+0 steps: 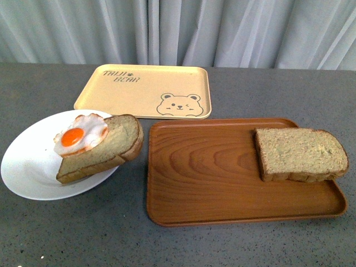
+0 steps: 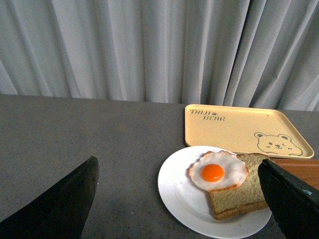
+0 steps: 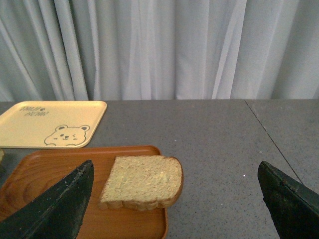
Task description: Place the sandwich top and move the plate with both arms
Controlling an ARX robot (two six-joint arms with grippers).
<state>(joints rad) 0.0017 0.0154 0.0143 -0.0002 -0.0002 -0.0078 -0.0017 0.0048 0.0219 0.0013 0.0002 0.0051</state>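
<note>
You had left fingers [image 2: 57, 206] and right fingers [image 3: 55, 209] spread wide, both empty. Sandwich top [image 1: 300, 154] sat far-right on wooden tray [image 1: 211, 183]; plate [image 1: 25, 167] with egg slice [image 1: 105, 147] left of it.

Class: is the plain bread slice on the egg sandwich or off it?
Off: the speckled brown bread slice lies on the brown wooden tray, apart from the fried egg.

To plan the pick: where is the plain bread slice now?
In the front view the sandwich top lies on the right, in the far right corner of the brown wooden tray, well apart from the white plate at the left.
</note>
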